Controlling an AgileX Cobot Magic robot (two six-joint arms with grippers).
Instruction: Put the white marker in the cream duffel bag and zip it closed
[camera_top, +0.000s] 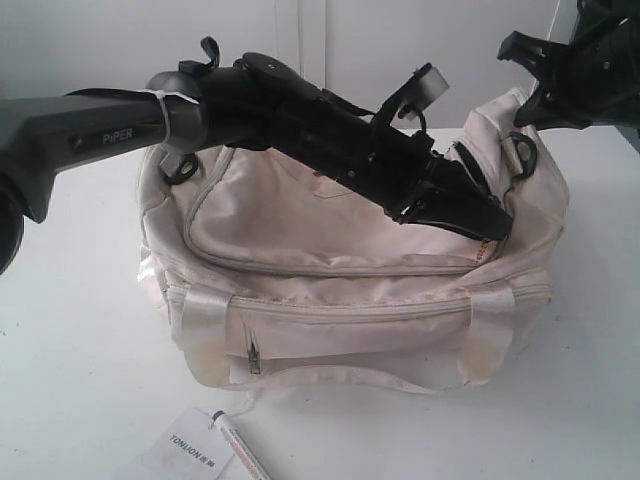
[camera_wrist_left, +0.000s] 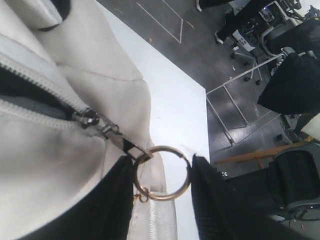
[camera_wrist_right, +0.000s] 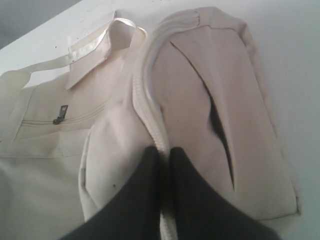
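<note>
The cream duffel bag (camera_top: 330, 260) lies on the white table, its top zip partly open over grey lining. My left gripper (camera_top: 480, 225) reaches across the bag to its right end. In the left wrist view its fingers (camera_wrist_left: 112, 200) press both sides of the gold ring zipper pull (camera_wrist_left: 162, 147), which hangs from the slider (camera_wrist_left: 90, 119). My right gripper (camera_top: 530, 108) is at the bag's right end. It is shut on the zip seam (camera_wrist_right: 150, 100) of the bag (camera_wrist_right: 200, 90). The white marker (camera_top: 242, 450) lies on the table in front of the bag.
A white paper tag (camera_top: 190, 455) printed "TONLION" lies beside the marker near the table's front edge. The bag's front pocket zip (camera_top: 254, 355) is closed. Past the table edge (camera_wrist_left: 200, 125) is dark floor with chairs and a metal frame.
</note>
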